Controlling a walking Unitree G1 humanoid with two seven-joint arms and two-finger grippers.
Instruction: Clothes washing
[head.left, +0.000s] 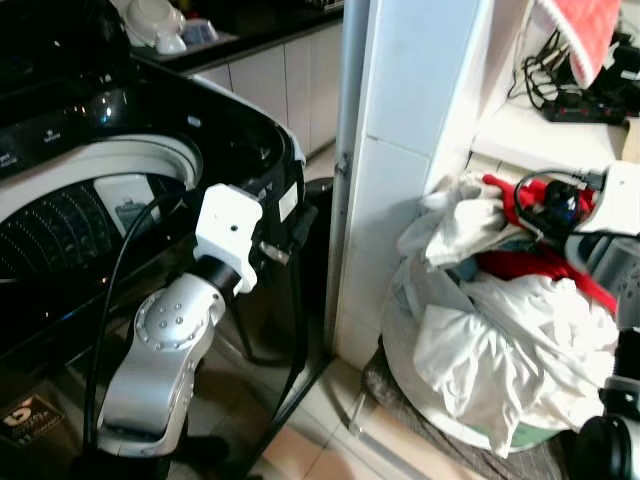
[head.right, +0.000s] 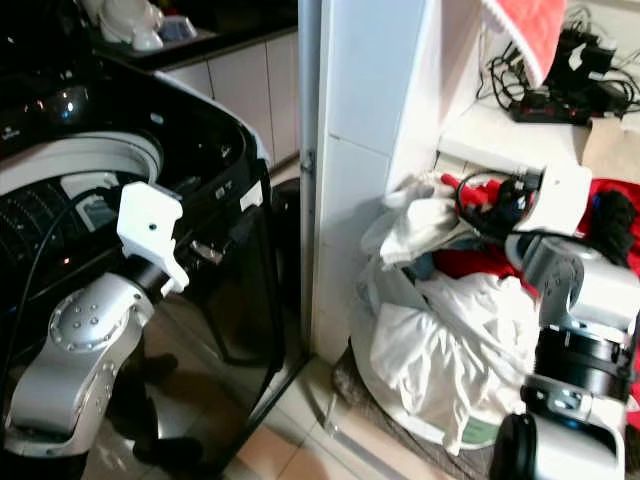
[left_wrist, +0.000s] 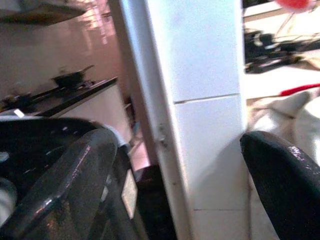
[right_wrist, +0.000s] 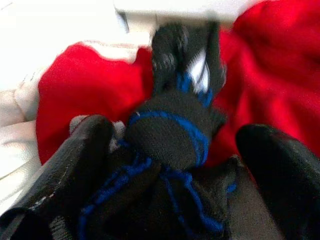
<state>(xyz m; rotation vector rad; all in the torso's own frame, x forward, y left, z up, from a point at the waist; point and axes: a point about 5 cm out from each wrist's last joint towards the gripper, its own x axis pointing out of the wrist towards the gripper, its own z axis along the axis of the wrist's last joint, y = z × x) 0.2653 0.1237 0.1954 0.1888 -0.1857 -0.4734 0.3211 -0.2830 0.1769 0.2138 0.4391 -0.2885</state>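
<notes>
From my head cameras, a white tiled pillar stands in the middle of the scene. To its left is the black top-loading washing machine, lid up and drum exposed, and my left gripper hangs in front of the machine's near corner, holding nothing. To the right of the pillar, at its foot, sits a laundry basket heaped with white and red clothes, and my right gripper reaches into the top of that heap. My left wrist camera looks past my two black fingers, set wide apart, at the pillar with the machine's edge beside it. My right wrist camera shows my fingers spread on either side of a dark garment with blue trim lying on red cloth; they are not yet closed on it. I judge this to be the picking-up step: next I must close on the dark garment, lift it free and carry it left past the pillar to the drum.
</notes>
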